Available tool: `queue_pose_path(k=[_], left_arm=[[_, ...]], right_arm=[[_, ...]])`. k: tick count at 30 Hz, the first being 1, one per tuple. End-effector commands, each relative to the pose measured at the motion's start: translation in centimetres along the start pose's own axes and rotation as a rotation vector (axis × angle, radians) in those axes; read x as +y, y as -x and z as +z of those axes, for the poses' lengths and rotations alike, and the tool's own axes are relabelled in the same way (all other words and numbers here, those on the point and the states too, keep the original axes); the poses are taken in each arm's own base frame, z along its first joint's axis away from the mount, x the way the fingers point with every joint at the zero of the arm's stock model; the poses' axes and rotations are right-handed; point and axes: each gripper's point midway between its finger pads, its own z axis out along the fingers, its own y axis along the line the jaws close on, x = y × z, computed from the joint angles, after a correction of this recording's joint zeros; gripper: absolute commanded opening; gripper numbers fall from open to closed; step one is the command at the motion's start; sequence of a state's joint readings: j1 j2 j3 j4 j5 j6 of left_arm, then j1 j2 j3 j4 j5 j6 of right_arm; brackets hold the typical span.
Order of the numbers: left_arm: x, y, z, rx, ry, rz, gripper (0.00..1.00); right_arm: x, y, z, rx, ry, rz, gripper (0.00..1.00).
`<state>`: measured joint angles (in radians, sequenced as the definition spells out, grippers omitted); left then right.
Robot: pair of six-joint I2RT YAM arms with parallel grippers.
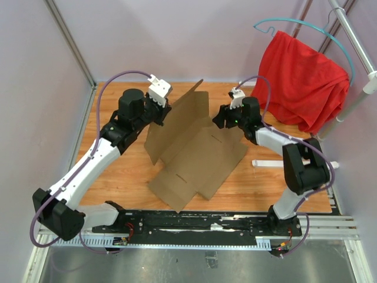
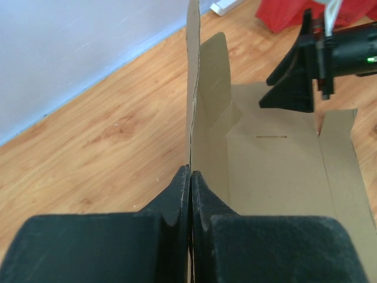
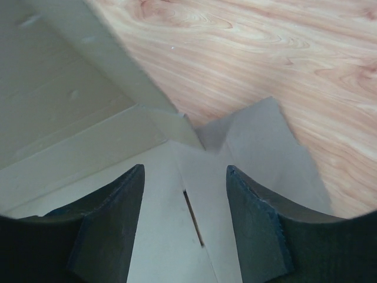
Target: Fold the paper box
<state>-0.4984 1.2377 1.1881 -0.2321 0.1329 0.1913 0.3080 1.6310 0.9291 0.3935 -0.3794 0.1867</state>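
The paper box (image 1: 197, 150), a plain brown die-cut cardboard sheet, lies mid-surface on the wooden table (image 1: 283, 188), its far-left flap standing upright.
The left arm stretches from the near-left corner toward the far edge, the left gripper (image 2: 191, 172) pinched flat on that flap's edge (no gap between the fingers). The right arm doubles back from the right edge, and the right gripper (image 3: 185, 177) hangs spread over the sheet's far-right part, gripping nothing.

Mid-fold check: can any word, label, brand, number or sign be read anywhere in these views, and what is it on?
No text can be read in any view.
The paper box is plain brown and unprinted on every face shown.
The red cloth has no print.
The right arm shows only a small green light, with no lettering.
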Motion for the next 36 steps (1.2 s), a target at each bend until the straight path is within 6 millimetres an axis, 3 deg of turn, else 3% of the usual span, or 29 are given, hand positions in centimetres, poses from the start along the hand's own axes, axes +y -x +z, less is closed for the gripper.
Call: queue_pose_path(k=[1, 5, 9, 13, 17, 22, 25, 36], left_arm=[[1.1, 1.0, -1.6, -0.042, 0.091, -0.058, 0.00], [1.7, 0.0, -1.3, -0.011, 0.133, -0.088, 0.00], [1.7, -0.4, -0.9, 0.022, 0.140, -0.123, 0.00], [2.0, -1.0, -0.7, 0.046, 0.154, -0.130, 0.00], [2.2, -0.9, -0.6, 0.047, 0.164, -0.138, 0.00], [2.1, -0.4, -1.0, 0.029, 0.161, -0.144, 0.00], [2.0, 0.1, -1.3, 0.015, 0.156, -0.149, 0.00], [1.8, 0.7, -1.8, 0.004, 0.145, -0.155, 0.00]], right_arm=[[-0.6, 0.0, 3.1, 0.084, 0.056, 0.136, 0.58], [0.5, 0.0, 5.2, 0.088, 0.184, 0.160, 0.60], [0.9, 0.9, 5.8, 0.034, 0.341, 0.174, 0.61], [0.7, -0.1, 6.2, 0.009, 0.437, 0.147, 0.59], [0.5, -1.1, 7.0, 0.005, 0.444, 0.108, 0.59], [0.6, -0.9, 7.7, -0.019, 0.457, 0.079, 0.59], [1.1, -0.7, 7.9, -0.022, 0.474, 0.063, 0.59], [3.5, -3.0, 9.9, 0.071, 0.489, -0.035, 0.59]])
